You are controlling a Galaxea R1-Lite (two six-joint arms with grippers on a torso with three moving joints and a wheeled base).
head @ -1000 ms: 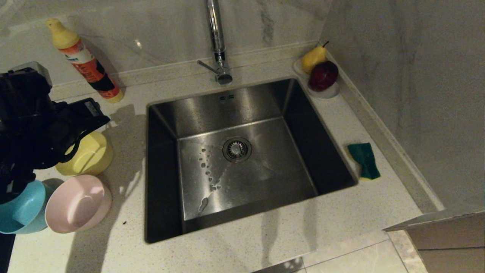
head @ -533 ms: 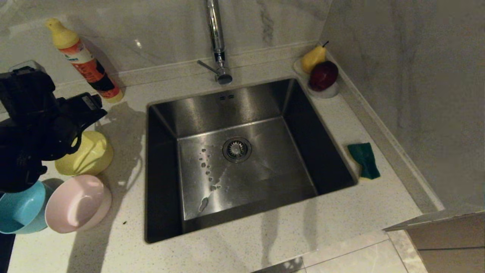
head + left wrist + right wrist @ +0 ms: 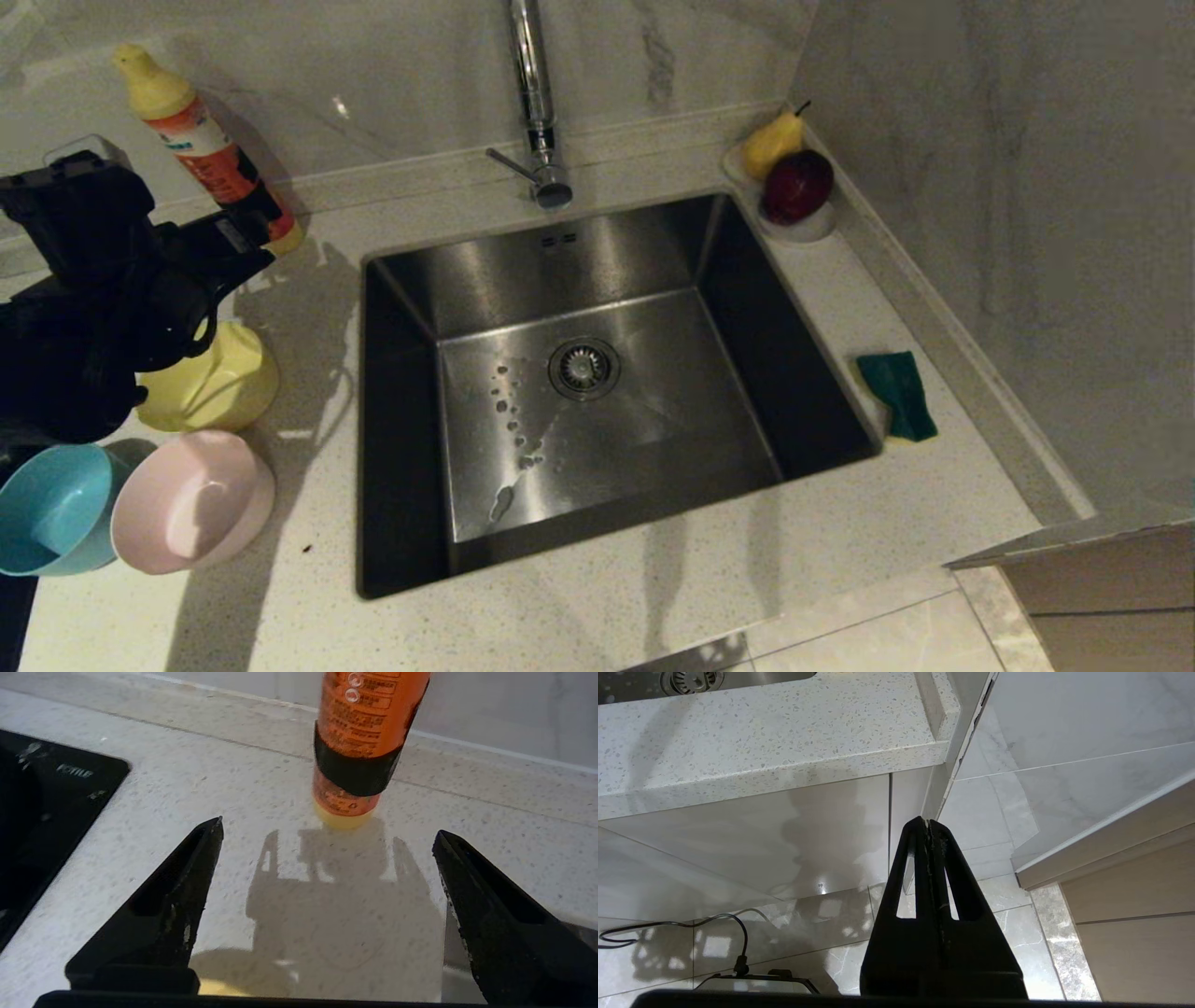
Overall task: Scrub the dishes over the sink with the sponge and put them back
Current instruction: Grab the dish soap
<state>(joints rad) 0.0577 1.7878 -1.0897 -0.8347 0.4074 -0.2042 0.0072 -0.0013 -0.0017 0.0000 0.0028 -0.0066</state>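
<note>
the black left gripper (image 3: 327,833) has risen off the upright round yellow plastic bowl (image 3: 219,383) toward the orange bottle (image 3: 210,154), jaws wide, empty. the rectangular green-faced sponge (image 3: 898,394) lies right of the square steel sink (image 3: 597,392). the right gripper (image 3: 928,822) hangs pinched together in front of the speckled counter (image 3: 761,756).

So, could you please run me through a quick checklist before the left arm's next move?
1. Left gripper open and empty: ok, both fingers spread wide over bare counter.
2. Yellow bowl set down: ok, it sits upright on the counter beside the sink.
3. Pink bowl and blue bowl reachable: ok, upright at the counter's left.
4. Sponge at hand: not ok, it lies on the counter on the sink's right side.
5. Path ahead: not ok, the orange bottle stands just beyond the fingertips.
6. Right gripper parked: ok, shut, in front of the counter.
</note>
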